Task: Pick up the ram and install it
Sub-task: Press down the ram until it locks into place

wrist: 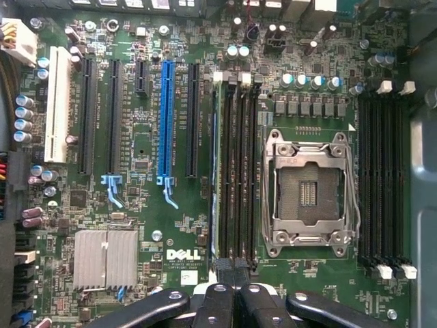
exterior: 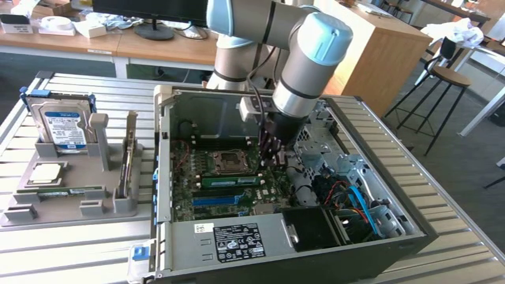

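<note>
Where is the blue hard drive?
The hard drive is on the exterior view's left, standing upright in the grey holder beside the open computer case.

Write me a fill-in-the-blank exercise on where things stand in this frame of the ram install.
1. The gripper hangs inside the open computer ____.
2. Its jaws are ____.
3. The green ram sits on the motherboard beside the empty processor ____.
4. The hard drive stands in the grey holder at the exterior view's ____.
Missing words: case; shut; socket; left.
</note>
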Controlling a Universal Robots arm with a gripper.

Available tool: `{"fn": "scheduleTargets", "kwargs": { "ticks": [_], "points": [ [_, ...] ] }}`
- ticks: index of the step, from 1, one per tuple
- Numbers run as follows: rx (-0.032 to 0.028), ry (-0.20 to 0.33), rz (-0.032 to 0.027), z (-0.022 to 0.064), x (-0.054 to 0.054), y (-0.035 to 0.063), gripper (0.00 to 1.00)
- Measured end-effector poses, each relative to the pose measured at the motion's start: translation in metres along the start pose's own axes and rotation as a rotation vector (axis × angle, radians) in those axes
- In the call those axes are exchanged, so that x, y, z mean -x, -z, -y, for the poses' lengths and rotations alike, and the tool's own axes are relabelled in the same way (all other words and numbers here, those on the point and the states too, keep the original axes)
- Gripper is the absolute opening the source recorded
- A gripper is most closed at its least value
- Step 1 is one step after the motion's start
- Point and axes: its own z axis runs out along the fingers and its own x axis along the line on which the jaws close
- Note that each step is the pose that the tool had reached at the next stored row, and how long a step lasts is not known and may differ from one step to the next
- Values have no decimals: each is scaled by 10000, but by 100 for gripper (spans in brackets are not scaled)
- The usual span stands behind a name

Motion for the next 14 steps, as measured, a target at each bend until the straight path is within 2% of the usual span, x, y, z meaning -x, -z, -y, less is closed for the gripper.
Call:
{"fn": "scheduleTargets", "kwargs": {
  "ticks": [10,14],
  "points": [
    [-1,0,5,4,-4,-63,10],
    [-4,1,45,3,-5,-66,10]
  ]
}}
